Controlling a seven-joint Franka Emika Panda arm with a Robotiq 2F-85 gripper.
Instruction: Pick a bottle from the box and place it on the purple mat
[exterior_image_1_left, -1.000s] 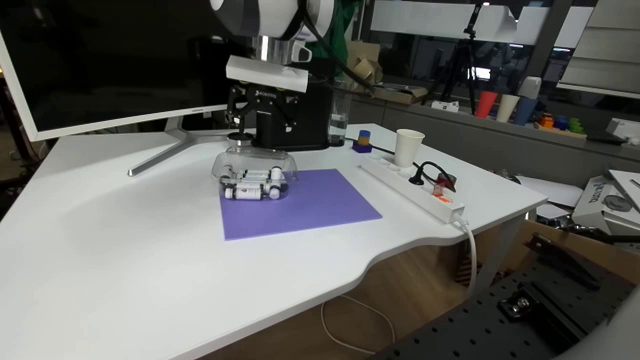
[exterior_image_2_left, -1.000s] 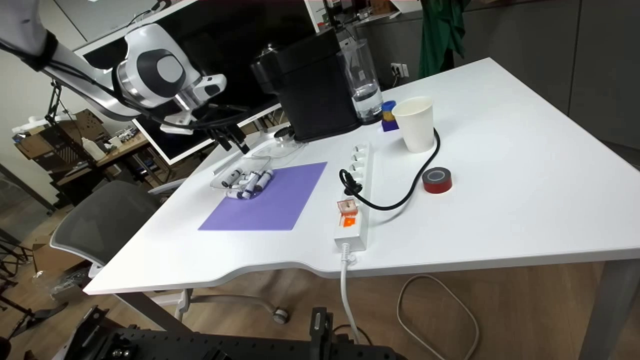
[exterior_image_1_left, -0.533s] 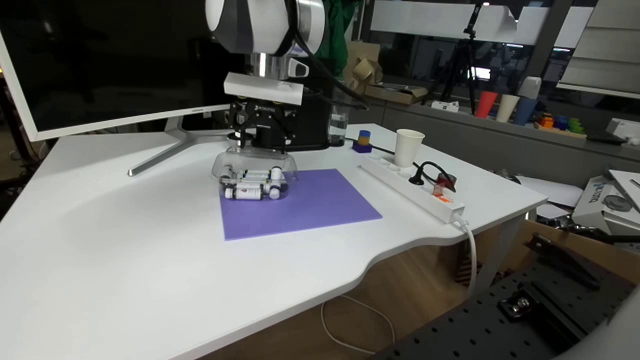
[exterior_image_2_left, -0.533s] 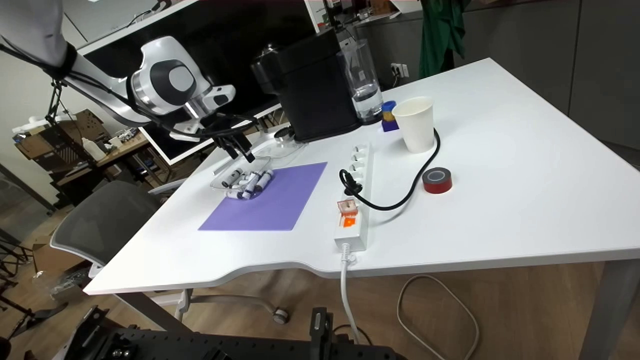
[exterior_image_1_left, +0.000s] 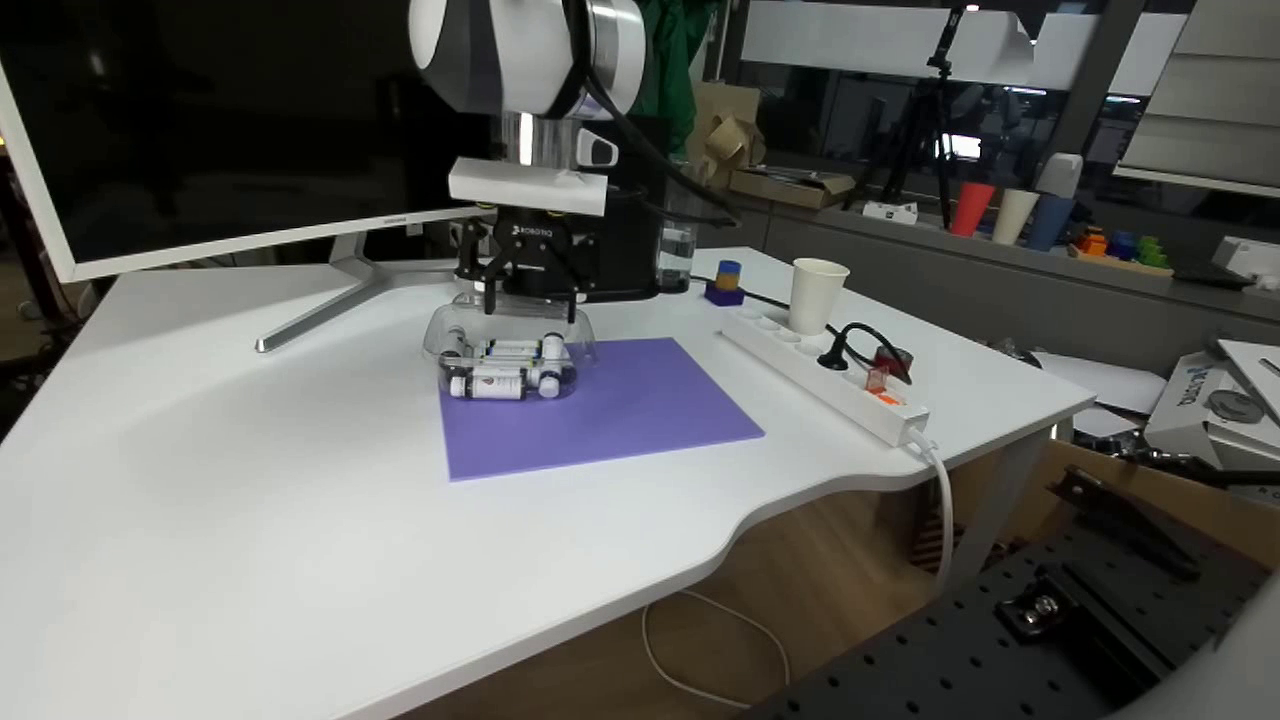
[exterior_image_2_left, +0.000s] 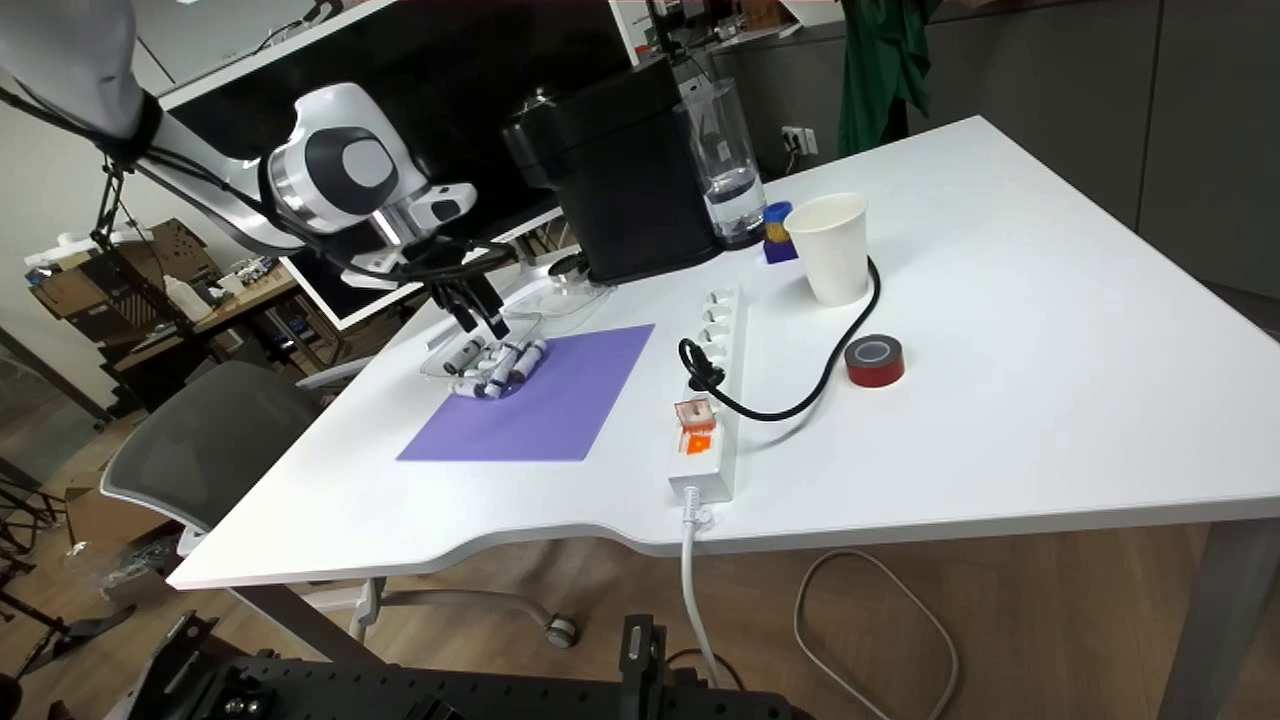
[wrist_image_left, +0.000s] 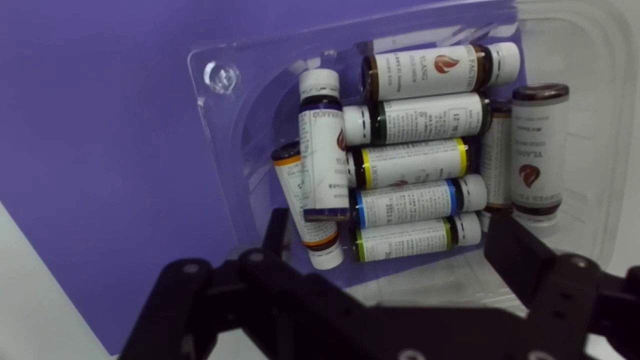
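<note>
Down a bit from a second ago, the robot arm (exterior_image_2_left: 345, 170) has its jaws spread wide near the clear plastic box (wrist_image_left: 220, 77). Little white-capped bottles (wrist_image_left: 407, 202) lie on their sides in it, mostly in the upper right of the wrist view. Part of the box sits on the purple mat (exterior_image_1_left: 620, 410), near the middle of an exterior view.

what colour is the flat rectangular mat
Plain purple; the flat rectangular mat shows best in an exterior view.
</note>
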